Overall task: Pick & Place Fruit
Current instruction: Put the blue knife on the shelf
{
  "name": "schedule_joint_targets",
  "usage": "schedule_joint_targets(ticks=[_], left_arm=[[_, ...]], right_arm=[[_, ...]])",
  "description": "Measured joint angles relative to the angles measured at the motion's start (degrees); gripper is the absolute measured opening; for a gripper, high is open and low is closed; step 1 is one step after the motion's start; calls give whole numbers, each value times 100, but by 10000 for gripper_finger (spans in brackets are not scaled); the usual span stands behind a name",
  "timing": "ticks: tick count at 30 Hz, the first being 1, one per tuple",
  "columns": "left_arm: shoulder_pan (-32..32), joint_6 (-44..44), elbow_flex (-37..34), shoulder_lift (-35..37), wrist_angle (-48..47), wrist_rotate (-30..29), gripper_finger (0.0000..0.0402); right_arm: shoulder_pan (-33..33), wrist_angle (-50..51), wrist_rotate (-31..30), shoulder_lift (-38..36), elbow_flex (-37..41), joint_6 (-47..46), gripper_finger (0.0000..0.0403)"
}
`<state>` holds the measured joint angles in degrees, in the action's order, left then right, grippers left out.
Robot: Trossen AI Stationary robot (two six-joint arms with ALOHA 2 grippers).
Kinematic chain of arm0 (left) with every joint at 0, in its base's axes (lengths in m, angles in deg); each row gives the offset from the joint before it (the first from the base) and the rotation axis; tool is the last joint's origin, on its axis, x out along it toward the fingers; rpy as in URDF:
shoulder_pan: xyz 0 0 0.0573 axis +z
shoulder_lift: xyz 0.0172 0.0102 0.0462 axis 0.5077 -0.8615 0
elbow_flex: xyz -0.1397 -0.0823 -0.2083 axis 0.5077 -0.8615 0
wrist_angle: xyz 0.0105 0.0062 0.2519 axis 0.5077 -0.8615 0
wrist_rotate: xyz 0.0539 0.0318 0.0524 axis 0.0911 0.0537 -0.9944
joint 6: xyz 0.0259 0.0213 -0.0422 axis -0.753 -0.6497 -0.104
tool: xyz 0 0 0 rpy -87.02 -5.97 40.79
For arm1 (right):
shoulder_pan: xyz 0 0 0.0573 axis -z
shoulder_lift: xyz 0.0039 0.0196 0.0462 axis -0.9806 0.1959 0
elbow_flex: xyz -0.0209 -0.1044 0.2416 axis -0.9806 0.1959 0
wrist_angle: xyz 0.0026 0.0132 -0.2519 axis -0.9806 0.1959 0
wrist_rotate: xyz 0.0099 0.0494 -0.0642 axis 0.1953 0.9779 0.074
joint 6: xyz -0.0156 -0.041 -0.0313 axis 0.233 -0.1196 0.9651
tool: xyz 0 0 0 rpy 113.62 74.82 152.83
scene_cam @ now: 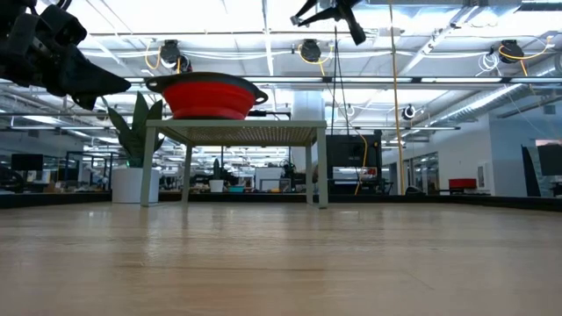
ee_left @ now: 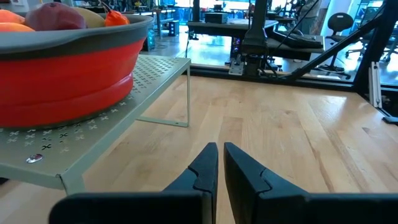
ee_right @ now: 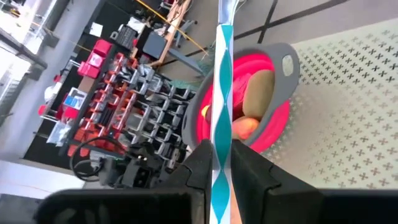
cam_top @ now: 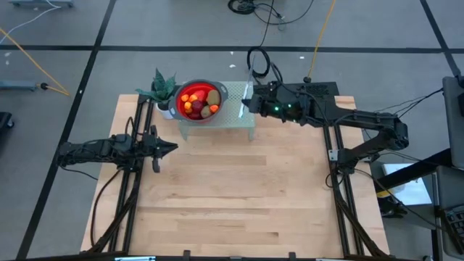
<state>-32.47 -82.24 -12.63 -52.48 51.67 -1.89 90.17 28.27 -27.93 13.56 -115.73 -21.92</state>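
Observation:
A red bowl with a grey rim (cam_top: 197,101) stands on a pale green perforated stand (cam_top: 230,122) at the table's far side. Inside it lies the fruit (cam_top: 201,104): orange, dark red and brownish-green pieces, which also show in the right wrist view (ee_right: 258,93). My right gripper (cam_top: 246,101) hovers just right of the bowl, above the stand, shut on a slim blue-and-white stick (ee_right: 222,93). My left gripper (cam_top: 172,148) is shut with nothing in it, left of the stand and above the wood, as the left wrist view (ee_left: 220,152) shows. My right gripper pinches the stick partway along its length (ee_right: 220,146) between its two fingers (ee_right: 202,165). The fingers come roughly level from the table's right and lie across the stick. Both ends of the stick jut past the fingers, and it is lifted clear of stand and bowl.
A potted green plant (cam_top: 164,88) in a white pot stands left of the bowl at the table's far edge. Bare wooden tabletop (cam_top: 239,196) stretches from the stand to the near edge. Beneath the stand's top (scene_cam: 233,132) there is an open gap between its legs.

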Motion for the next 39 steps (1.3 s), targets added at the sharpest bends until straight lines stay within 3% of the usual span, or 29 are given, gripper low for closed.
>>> schedule_joint_targets(ticks=[12,26,33,39], left_arm=[[0,-5,0,0,0,1,26],[0,-7,0,0,-2,-1,26],[-1,-7,0,2,-1,0,26],[-2,4,-1,2,18,6,26]], right_arm=[[7,-123,24,0,8,121,36],[308,-779,585,-2,10,158,36],[477,-176,669,452,18,-174,36],[592,-42,1175,852,12,-528,36]])
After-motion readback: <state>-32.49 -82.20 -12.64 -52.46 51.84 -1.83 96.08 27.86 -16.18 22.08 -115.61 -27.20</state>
